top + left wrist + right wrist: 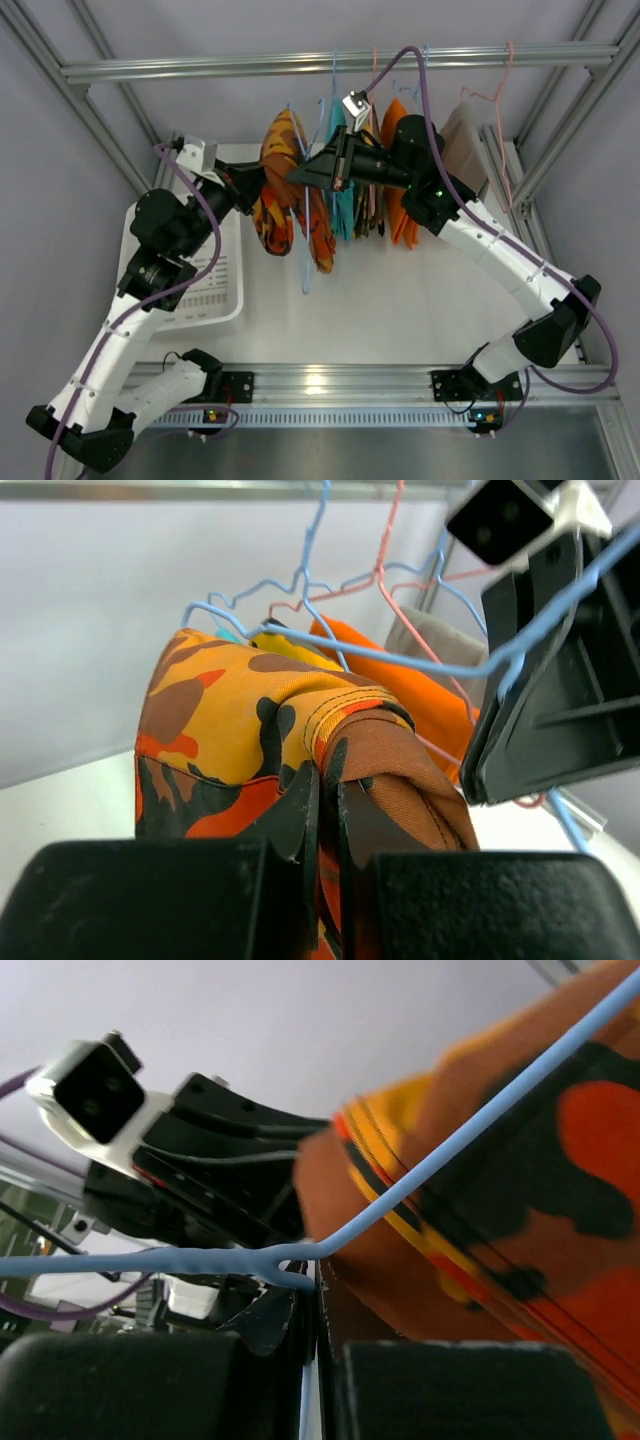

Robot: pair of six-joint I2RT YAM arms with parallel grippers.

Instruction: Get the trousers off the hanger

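Observation:
The patterned orange, red, yellow and brown trousers (285,215) hang folded over a light blue wire hanger (303,255) that is off the rail. My left gripper (258,190) reaches in from the left and is shut on a fold of that cloth (390,770), pinched between its fingertips (328,780). My right gripper (297,174) comes from the right and is shut on the blue hanger wire (420,1175), at the bend beside the patterned trousers (520,1190). The plain teal trousers (343,205) hang just right of them, partly hidden behind the right gripper.
A metal rail (300,65) carries several more hangers with orange (398,215) and beige (465,140) garments, the beige one on a pink hanger (505,100). A white slotted basket (215,290) sits on the table under my left arm. Frame posts stand at both sides.

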